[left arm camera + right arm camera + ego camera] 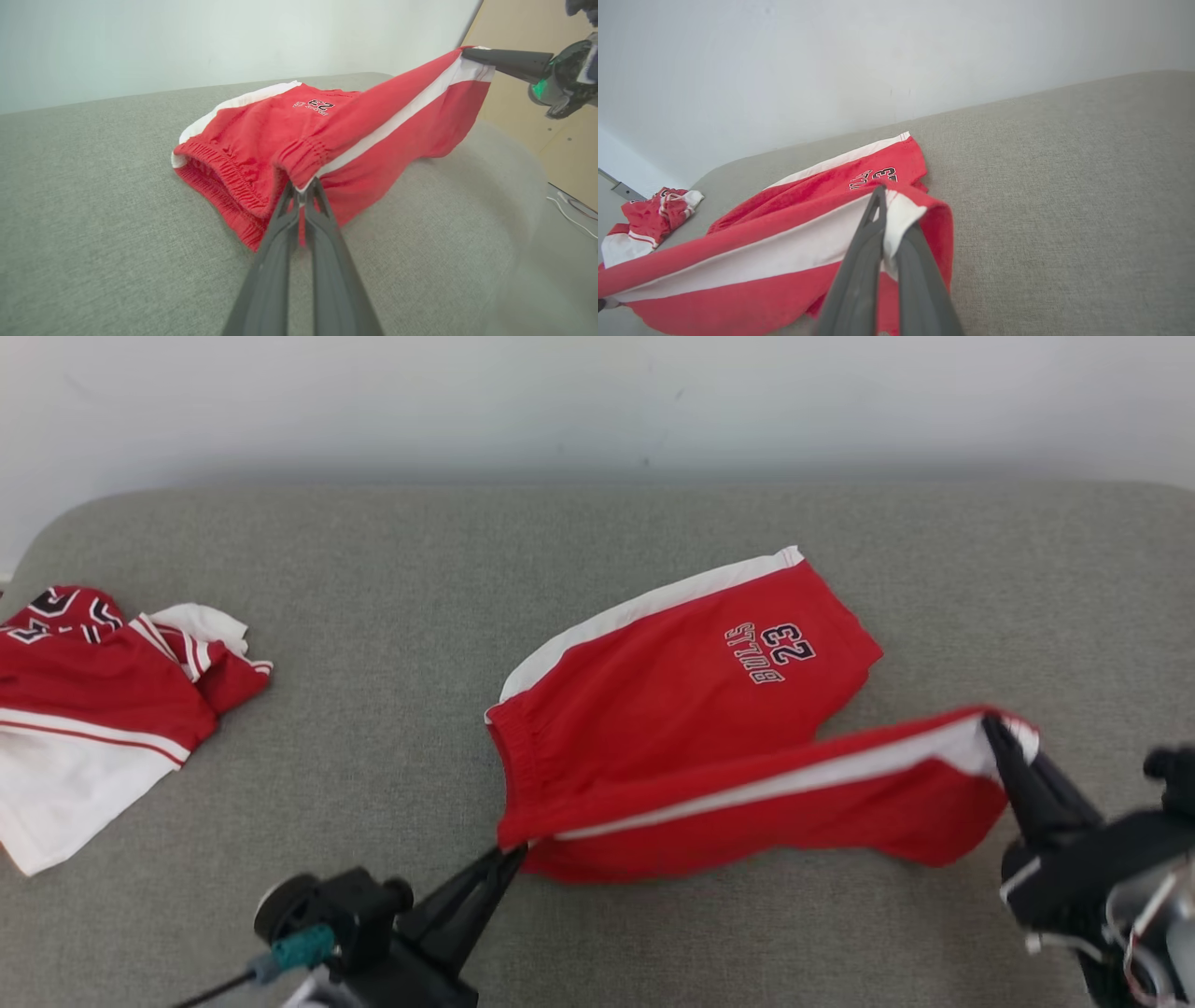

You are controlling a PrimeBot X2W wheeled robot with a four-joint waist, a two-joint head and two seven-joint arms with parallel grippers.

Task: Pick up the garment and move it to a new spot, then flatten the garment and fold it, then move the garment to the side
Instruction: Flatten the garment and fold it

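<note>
- Grey fabric surface (392, 579) under a white wall (597, 401); your red shorts (672, 709) lie mid-surface with the near leg lifted.
- Left gripper (512, 855) is pinched on the near waistband corner.
- Right gripper (991, 728) is clamped on the leg hem, at right.
- Crumpled red-white garment (93, 709) sits at the left edge.

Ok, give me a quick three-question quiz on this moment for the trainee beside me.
1. True or false: the left gripper and the right gripper are each shut on the red shorts.
2. Which part does the left gripper pinch? A) leg hem B) waistband corner C) the printed 23
3. Fill in: the crumpled red-and-white garment lies at the robot's ___ on the grey surface.
Key: 1 true; 2 B; 3 left.
</note>
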